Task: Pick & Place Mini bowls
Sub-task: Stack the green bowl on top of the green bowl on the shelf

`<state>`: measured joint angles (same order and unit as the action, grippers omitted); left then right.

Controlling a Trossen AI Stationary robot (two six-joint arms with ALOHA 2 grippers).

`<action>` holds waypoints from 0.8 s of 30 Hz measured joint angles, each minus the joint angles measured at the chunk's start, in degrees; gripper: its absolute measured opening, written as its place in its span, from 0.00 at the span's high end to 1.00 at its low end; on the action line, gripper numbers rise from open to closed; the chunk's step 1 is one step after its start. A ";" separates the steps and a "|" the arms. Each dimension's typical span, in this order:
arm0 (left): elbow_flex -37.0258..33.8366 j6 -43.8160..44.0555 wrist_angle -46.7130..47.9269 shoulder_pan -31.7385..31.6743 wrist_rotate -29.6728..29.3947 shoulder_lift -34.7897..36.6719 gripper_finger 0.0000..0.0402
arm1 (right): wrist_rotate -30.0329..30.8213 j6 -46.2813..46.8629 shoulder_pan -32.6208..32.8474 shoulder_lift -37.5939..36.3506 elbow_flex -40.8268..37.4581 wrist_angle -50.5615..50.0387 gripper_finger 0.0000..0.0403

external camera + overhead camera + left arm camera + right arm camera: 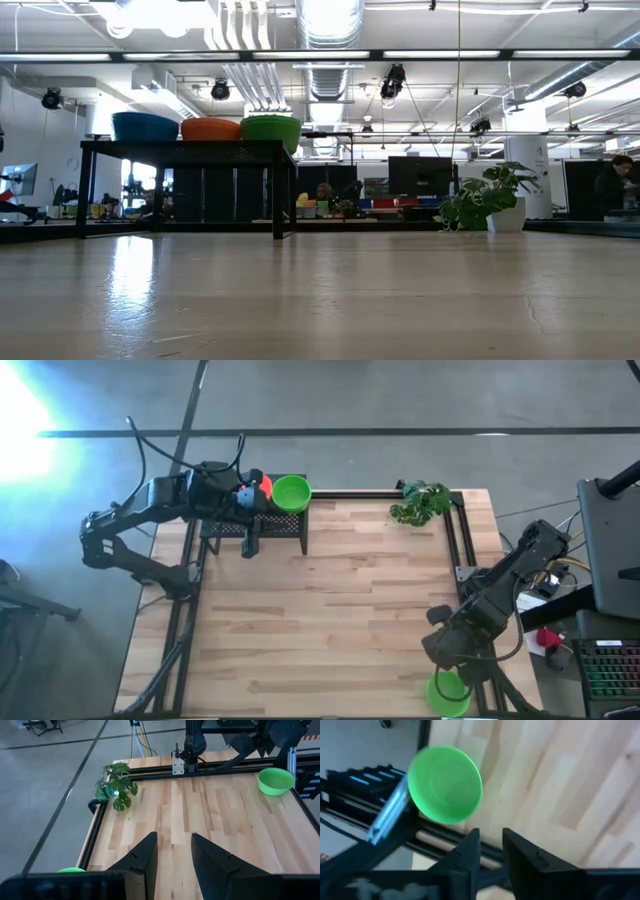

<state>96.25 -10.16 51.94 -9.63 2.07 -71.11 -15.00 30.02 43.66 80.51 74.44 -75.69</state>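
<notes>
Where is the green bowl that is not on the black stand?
In the high view, that green bowl sits at the table's near right corner, by the rail, just below the right claw.

**Bright overhead light, one blurred wrist view**

Ceiling strip lights [330, 20] flood the room evenly. Harsh glare whitens the floor's corner [20, 405] from above. The table [320, 300] carries a soft sheen. The right wrist picture is motion-smeared, its green bowl [445, 785] fuzzy-edged.
</notes>
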 joint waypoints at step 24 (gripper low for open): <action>0.04 -4.75 -0.02 0.02 0.04 0.02 0.72 | 0.02 13.12 6.38 0.22 -23.67 31.75 0.73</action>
<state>96.29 -14.92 51.92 -9.61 2.11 -71.09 -14.98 43.14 50.04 80.73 50.77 -43.94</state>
